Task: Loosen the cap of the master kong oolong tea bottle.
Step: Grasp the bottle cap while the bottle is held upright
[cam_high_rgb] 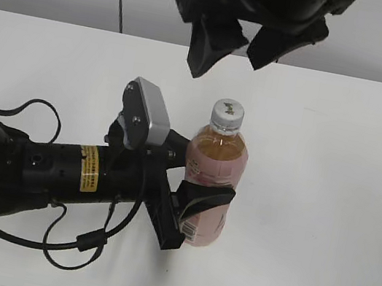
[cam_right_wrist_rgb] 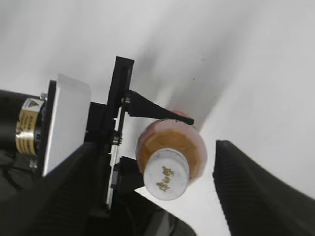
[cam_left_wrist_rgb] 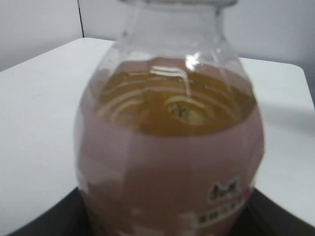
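On the white table (cam_high_rgb: 327,211), left fingers (cam_high_rgb: 203,198) clamp the slim clear bottle (cam_high_rgb: 217,155); right fingers (cam_high_rgb: 210,43) hang spread above its ribbed cap (cam_high_rgb: 228,112).

bottle (cam_high_rgb: 212,184) upright on table (cam_high_rgb: 327,211), cap (cam_high_rgb: 228,112) on top

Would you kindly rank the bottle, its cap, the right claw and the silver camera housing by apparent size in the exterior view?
1. Right claw, though it is nearer the camera, which may inflate it.
2. Bottle.
3. Camera housing.
4. Cap.
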